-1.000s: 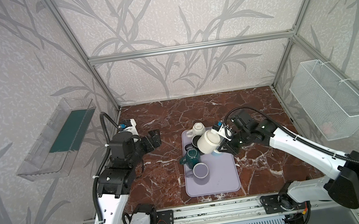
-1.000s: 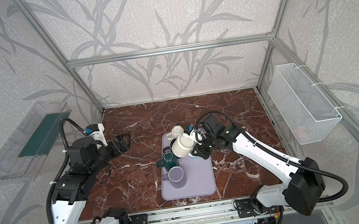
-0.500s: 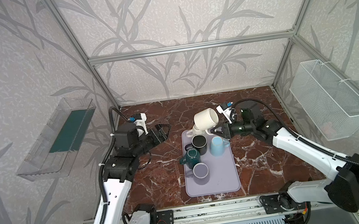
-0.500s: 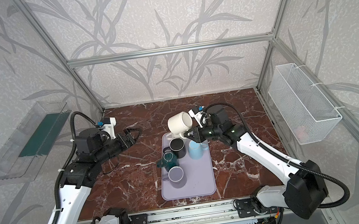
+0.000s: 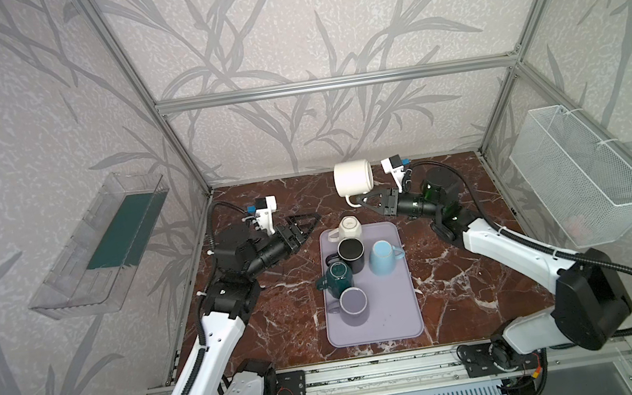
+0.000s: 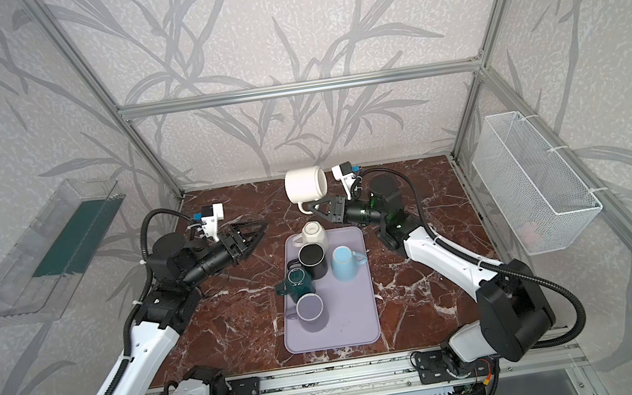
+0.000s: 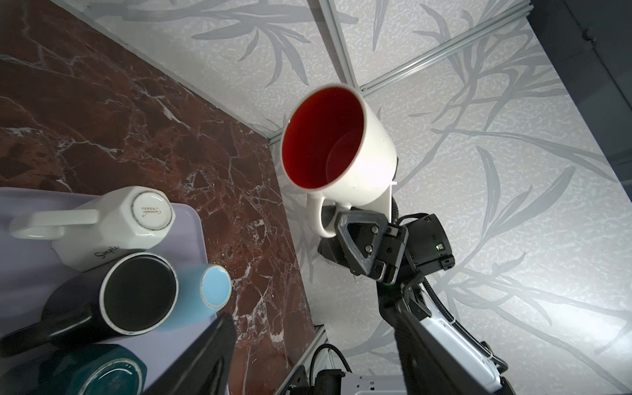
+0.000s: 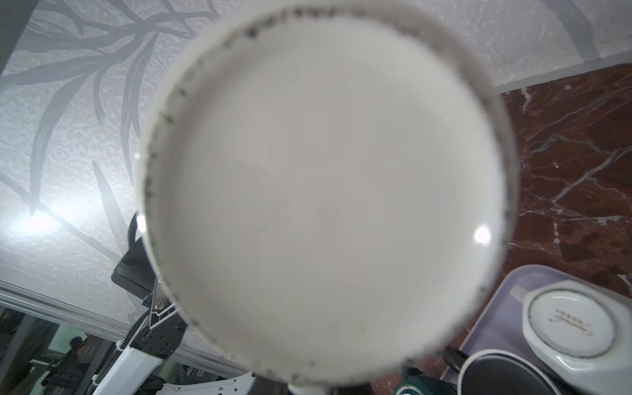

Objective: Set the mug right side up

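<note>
— Since a second ago the mug [image 5: 353, 176] has gone up and back. It was low over the tray [image 5: 390, 322], and now it hangs in the air past the tray's far edge. The left pincer [image 5: 303, 225] has also come in toward the middle.

— What has hold of it?

— The right pincer [image 5: 366, 200]. Its fingers are closed nearly together on the handle. The white body sits just above them, with the handle hanging down into the grip.

— Which way does it point?

— It lies on its side. Its long axis runs about level, from the right pincer across toward the left one. In the left wrist view the mug [image 7: 372, 160] shows its mouth (red inside), so the opening faces the left pincer. In the right wrist view the mug [image 8: 325, 188] shows only its flat, blurred base, which fills most of that picture.

— And the left pincer?

— Empty, with its jaws standing well apart. It is on the mouth side of the mug and clear of it.

— Anything near the right pincer?

— Below it and nearer the camera, a small white cup [image 5: 349, 227] sits bottom up at the tray's far edge. A black cup [image 5: 350, 250] and a blue cup [image 5: 383, 256] are just in front of that one.
</note>
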`<state>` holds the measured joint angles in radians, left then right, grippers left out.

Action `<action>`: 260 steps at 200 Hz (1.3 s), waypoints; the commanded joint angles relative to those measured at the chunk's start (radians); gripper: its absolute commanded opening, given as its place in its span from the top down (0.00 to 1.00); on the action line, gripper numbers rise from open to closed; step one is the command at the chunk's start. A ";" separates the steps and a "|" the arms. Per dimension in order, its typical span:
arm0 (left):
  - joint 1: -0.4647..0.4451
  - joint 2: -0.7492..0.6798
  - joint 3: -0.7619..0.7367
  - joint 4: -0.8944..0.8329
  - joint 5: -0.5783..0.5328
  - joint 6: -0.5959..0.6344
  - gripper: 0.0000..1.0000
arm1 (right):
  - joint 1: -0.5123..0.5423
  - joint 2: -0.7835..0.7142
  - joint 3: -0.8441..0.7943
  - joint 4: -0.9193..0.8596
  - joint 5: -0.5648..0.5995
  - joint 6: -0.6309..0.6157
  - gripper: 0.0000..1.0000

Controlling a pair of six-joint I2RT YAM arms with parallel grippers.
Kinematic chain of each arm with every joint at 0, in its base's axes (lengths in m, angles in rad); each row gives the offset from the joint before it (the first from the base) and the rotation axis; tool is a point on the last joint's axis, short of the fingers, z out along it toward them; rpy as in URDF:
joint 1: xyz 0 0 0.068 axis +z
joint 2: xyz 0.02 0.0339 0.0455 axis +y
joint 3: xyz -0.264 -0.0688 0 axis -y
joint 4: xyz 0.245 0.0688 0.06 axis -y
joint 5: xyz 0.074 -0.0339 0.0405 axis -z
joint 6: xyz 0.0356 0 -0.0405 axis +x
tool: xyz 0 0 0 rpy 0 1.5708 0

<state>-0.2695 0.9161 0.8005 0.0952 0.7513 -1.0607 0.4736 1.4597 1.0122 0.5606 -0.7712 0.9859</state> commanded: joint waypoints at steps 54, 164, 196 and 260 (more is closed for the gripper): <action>-0.044 0.186 -0.056 0.526 0.008 -0.203 0.32 | -0.007 0.020 0.006 0.411 -0.077 0.195 1.00; -0.115 0.312 -0.009 0.733 -0.057 -0.247 0.43 | -0.001 0.048 -0.011 0.464 -0.066 0.220 1.00; -0.135 0.331 -0.001 0.745 -0.070 -0.241 0.46 | 0.006 0.051 -0.010 0.469 -0.064 0.221 1.00; -0.147 0.363 0.014 0.794 -0.077 -0.255 0.50 | 0.024 0.050 -0.018 0.466 -0.068 0.215 1.00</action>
<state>-0.4103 1.2724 0.7753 0.8120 0.6754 -1.2846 0.4881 1.5219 0.9897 0.9154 -0.8391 1.2201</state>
